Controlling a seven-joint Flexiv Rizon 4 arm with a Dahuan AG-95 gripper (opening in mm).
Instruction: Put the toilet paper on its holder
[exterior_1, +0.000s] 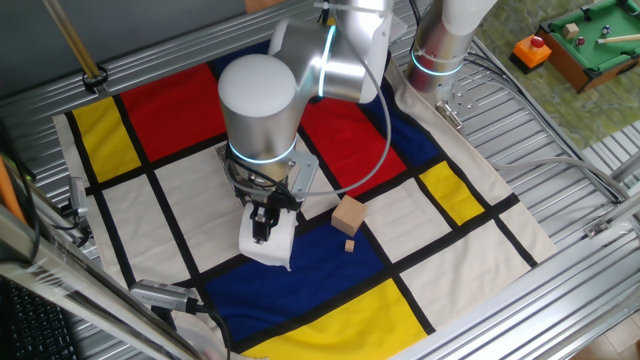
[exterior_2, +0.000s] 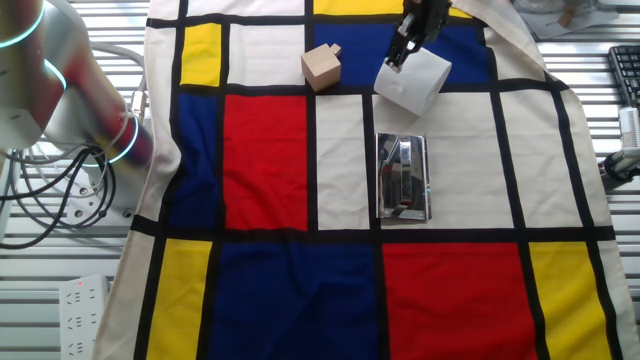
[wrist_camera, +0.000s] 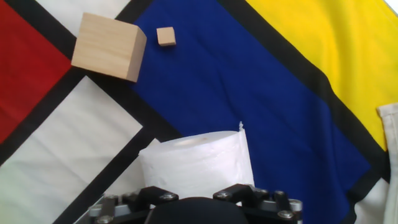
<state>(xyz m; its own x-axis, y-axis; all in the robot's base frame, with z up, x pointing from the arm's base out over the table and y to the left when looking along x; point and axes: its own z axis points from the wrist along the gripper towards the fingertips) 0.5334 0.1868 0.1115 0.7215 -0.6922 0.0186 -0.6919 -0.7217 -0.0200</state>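
- White, soft paper: the toilet paper (exterior_1: 268, 243) sits at the gripper (exterior_1: 263, 228), over the seam where a white panel meets the blue one of the patterned cloth (exterior_1: 330, 300). In the hand view its rounded side fills the lower centre, just below the finger mounts, with a loose tail of the sheet sticking up at its right edge.
- Gripper: the dark fingers (exterior_2: 405, 45) reach down toward the roll's top in both fixed views. The contact itself is hidden, so whether they are clamped on the roll, and whether the roll is clear of the cloth, I cannot tell.
- Shiny metal: the holder (exterior_2: 402, 177) lies on a white panel just beside the roll, toward the red panels. Its upright rod is not separable from the reflections. Its nearness suggests only a short carry remains.
- Tan wood: a wooden cube (wrist_camera: 109, 47) rests near the roll, with a much smaller wooden block (wrist_camera: 165, 36) close to it. Both lie out of the likely path.
- Status, as judged: roll not on the stand; whether it has been taken yet I cannot tell.
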